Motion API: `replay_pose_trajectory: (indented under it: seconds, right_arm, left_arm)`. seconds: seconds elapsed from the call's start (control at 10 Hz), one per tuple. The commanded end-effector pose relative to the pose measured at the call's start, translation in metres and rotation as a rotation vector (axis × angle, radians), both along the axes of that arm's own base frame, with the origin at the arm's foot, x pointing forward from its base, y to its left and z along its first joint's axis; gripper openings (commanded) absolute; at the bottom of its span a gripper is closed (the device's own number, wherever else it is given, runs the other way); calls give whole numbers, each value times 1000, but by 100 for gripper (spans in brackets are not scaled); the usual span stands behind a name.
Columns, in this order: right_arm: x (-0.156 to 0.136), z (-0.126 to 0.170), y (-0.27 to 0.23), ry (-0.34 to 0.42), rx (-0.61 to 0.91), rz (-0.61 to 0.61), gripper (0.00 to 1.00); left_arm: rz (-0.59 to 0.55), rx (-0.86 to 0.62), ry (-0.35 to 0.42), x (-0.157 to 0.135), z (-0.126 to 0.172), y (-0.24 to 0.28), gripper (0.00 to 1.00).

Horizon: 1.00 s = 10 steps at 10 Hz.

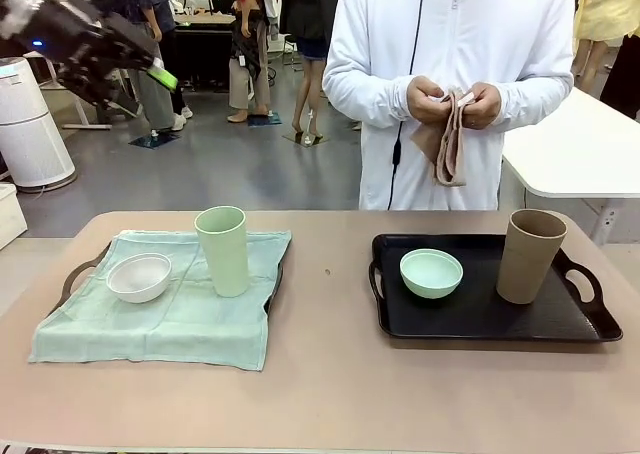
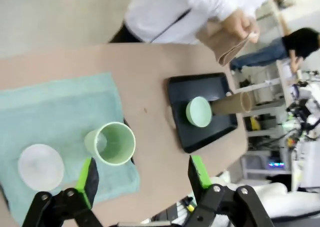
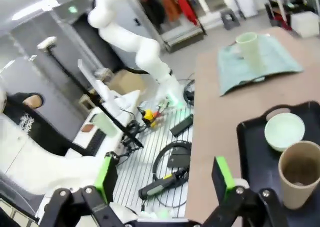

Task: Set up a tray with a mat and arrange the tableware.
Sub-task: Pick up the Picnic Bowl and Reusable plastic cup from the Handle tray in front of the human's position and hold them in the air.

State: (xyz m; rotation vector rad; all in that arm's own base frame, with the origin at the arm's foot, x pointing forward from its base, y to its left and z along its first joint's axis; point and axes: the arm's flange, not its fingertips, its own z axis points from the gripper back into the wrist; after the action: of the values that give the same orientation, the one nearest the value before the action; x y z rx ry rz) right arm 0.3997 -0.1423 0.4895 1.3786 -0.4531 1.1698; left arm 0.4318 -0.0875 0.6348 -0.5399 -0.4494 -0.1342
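A mint green mat covers the left tray; on it stand a white bowl and a pale green tumbler. The black right tray is bare of any mat and holds a mint green bowl and a tan-brown tumbler. My left gripper hangs high at the far left, open above the pale green tumbler and white bowl. My right gripper is open, off the table's right end, beside the tan tumbler and mint bowl.
At the far side a person holds a folded tan cloth in both hands, above the table edge. Bare tabletop lies between the two trays. Cables and gear lie on the white slatted bench beside the table. A white table stands behind right.
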Motion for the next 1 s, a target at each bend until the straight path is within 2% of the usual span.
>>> replay_pose_trajectory:
  seconds: [0.0,0.1,0.2,0.4,0.5,0.6,0.7,0.9]
  right_arm:
    - [20,13,-40,33,19,78,100]
    - [26,11,-37,16,8,-41,100]
    - [14,-24,18,23,13,45,100]
    - [14,-24,18,23,13,45,100]
    - [21,-28,13,22,11,33,100]
    - [27,-30,16,-123,-70,-33,100]
    - [43,-38,16,-282,-133,-214,100]
    - [56,-58,12,-364,-167,-419,100]
  left_arm:
    - [10,126,133,11,-5,-50,93]
    - [2,145,175,19,-15,-85,93]
    - [8,70,50,-1,-7,-35,93]
    - [8,70,50,-1,-7,-35,93]
    - [13,103,96,5,-16,-63,93]
    - [63,20,124,11,-16,-67,93]
    - [82,23,137,21,-26,-91,93]
    - [32,65,150,26,-35,-142,93]
